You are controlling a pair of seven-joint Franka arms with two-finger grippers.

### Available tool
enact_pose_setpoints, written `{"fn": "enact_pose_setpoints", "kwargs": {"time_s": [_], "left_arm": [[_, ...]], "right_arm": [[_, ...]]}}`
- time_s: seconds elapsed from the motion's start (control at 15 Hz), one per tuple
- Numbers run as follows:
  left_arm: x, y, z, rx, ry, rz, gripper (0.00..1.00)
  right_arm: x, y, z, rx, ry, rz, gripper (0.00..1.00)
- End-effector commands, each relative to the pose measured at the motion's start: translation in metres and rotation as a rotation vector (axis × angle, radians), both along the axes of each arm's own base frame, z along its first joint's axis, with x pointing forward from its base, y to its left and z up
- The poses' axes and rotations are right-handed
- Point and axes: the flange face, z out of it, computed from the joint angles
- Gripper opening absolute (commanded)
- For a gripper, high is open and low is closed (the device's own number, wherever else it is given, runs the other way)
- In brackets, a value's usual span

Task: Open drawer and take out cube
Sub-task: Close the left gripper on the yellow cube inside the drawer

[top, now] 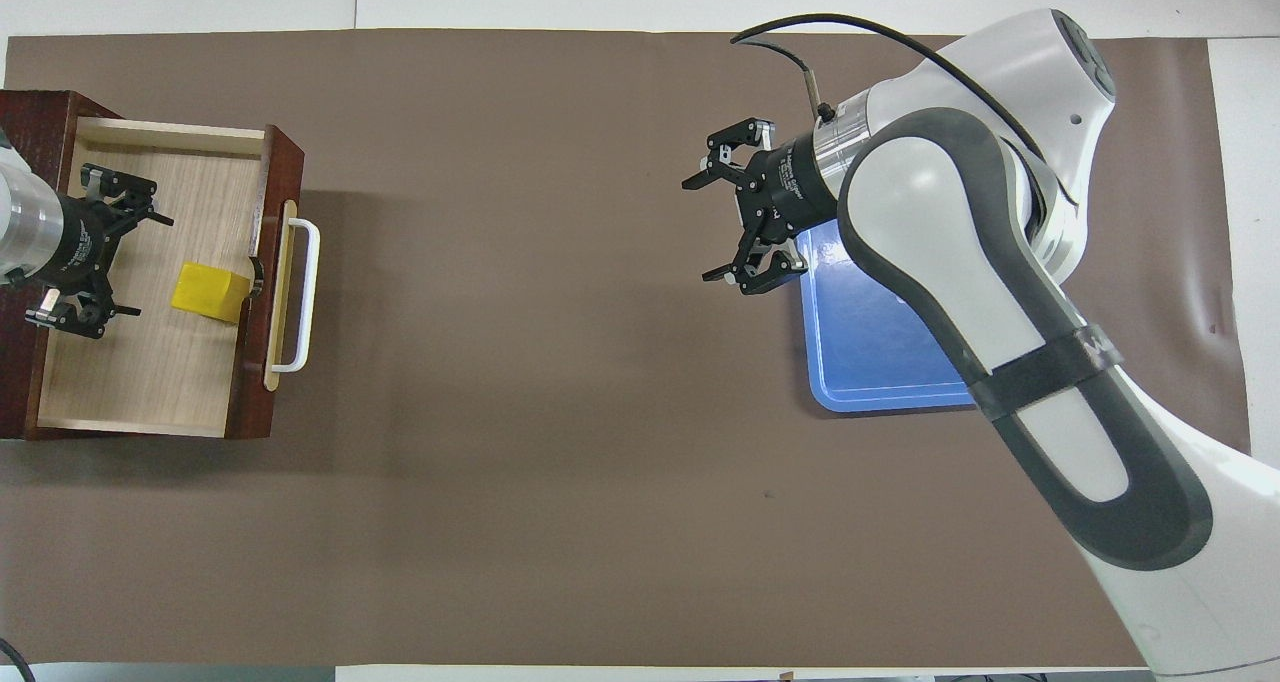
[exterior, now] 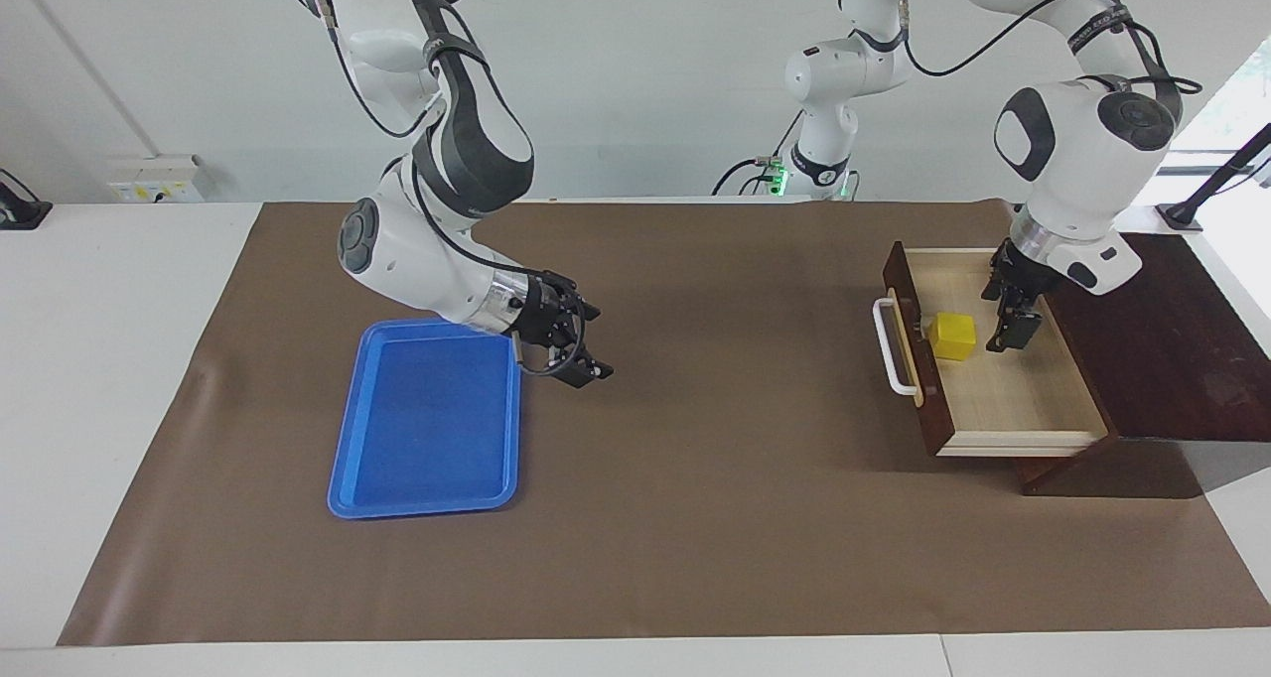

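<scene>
The drawer [exterior: 1013,399] of the dark brown box is pulled out, showing its pale wood floor [top: 140,382] and white bar handle [exterior: 887,349]. The yellow cube [exterior: 954,337] sits inside, close to the drawer front; it also shows in the overhead view [top: 210,292]. My left gripper [exterior: 1008,310] is open and empty, low over the drawer's inside [top: 145,265], beside the cube on the box's side and apart from it. My right gripper [exterior: 596,344] is open and empty over the mat, beside the blue tray's edge [top: 700,230].
A flat blue tray [exterior: 427,419] lies on the brown mat toward the right arm's end; the right arm partly covers it from above [top: 870,352]. The dark box's top [exterior: 1182,339] stands at the left arm's end of the table.
</scene>
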Motion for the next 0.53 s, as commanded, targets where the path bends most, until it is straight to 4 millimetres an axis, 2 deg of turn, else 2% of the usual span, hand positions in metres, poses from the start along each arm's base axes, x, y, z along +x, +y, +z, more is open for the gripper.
{"fn": "enact_pose_setpoints", "kwargs": {"time_s": [0.0,0.33,0.4,0.47], "left_arm": [[-0.012,-0.008,-0.017,-0.015,-0.021,0.038,1.0],[-0.011,-0.007,-0.028,-0.019,-0.039,0.068,1.0],[-0.011,-0.008,-0.028,-0.019,-0.039,0.068,0.97],[-0.011,-0.01,-0.028,-0.02,-0.039,0.068,0.73]], "right_arm": [[-0.006,-0.02,0.006,0.019,0.019,-0.009,1.0],[-0.006,-0.014,0.006,0.018,0.003,-0.008,1.0],[-0.006,-0.014,0.006,0.018,0.002,-0.008,1.0],[-0.006,-0.013,0.006,0.017,0.0,-0.009,1.0]]}}
